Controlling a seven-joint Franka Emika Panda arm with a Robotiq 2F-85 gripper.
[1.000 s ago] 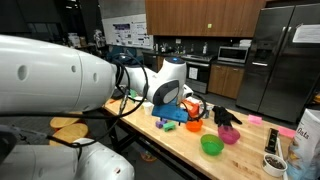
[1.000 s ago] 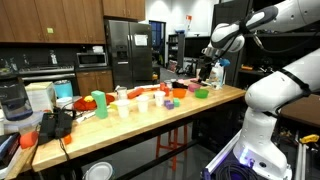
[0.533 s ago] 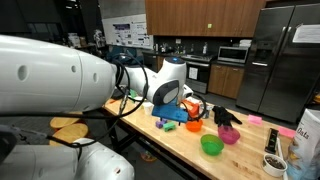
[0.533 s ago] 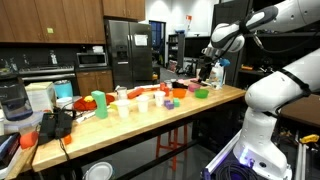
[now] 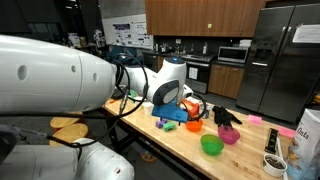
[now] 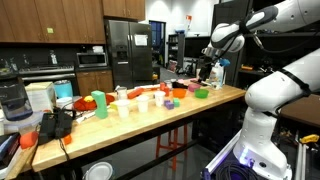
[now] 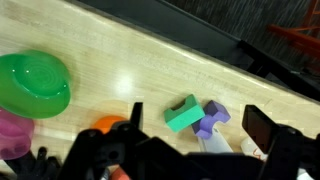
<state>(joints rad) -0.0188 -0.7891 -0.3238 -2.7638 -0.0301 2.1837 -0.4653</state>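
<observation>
1. Pincer (image 7: 198, 128): jaws stand wide apart and grip nothing. In the wrist view it hangs over the wooden table (image 7: 120, 60). In an exterior view it sits (image 6: 214, 70) above the far end of that table.
2. Green block (image 7: 183, 113): lies flat on the table, in the gap between the two dark fingers. Neither finger touches it.
3. Purple block (image 7: 213, 118): just beside the green block, on its right in the wrist view. They appear to touch.
4. Orange thing (image 7: 108, 124): left of the green block, partly hidden behind a finger. Shape cannot be told.
5. Green bowl (image 7: 35, 83): further left, upright and well apart from the blocks.
6. Pink bowl (image 7: 10, 135): at the picture's edge, just below the green bowl.
</observation>
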